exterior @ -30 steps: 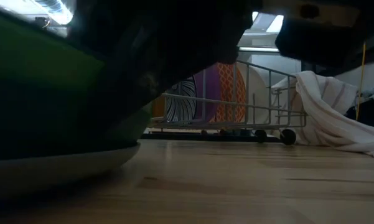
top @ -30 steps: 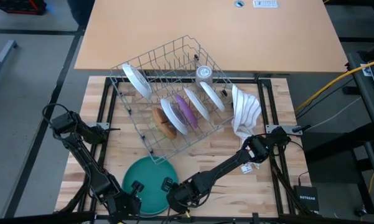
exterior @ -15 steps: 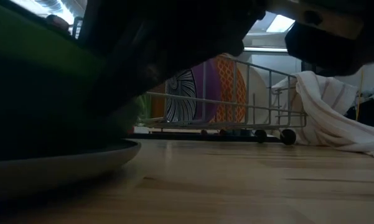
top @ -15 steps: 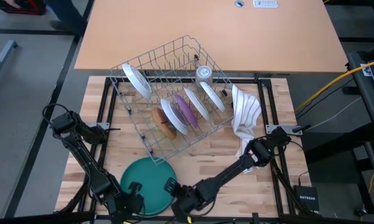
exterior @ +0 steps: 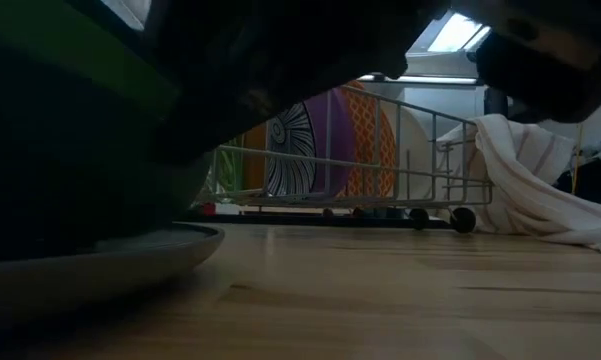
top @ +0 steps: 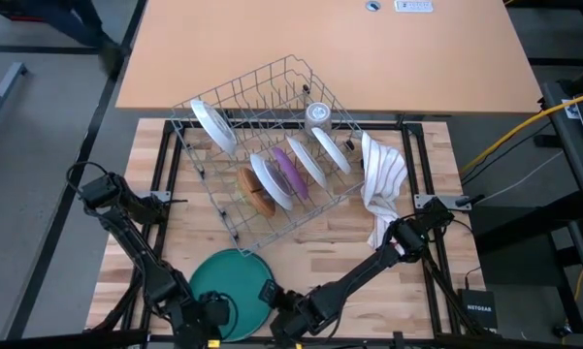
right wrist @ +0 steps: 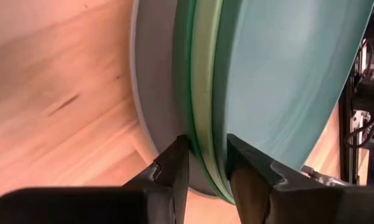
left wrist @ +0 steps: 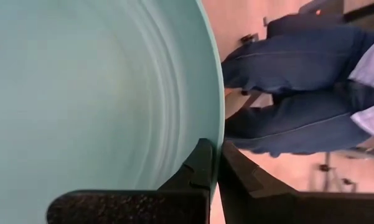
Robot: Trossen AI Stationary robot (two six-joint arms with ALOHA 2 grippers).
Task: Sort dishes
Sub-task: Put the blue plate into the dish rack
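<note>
The right tool [right wrist: 206,165] is near the table's front edge, straddling the green plate [right wrist: 202,93]; the left tool [left wrist: 215,163] pinches the teal plate [top: 228,291]. Opposing pulls could topple the stack.

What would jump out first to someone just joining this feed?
The teal plate tops a stack at the table's near edge, with the left gripper shut on its rim and the right gripper part open around the green plate under it. Behind them, the wire rack holds dishes on edge, with a striped cloth beside it.

A grey wire rack [top: 267,155] stood well beyond the grippers, a white striped cloth [top: 381,176] beside it; a person's jeans [left wrist: 292,93] showed behind.
</note>
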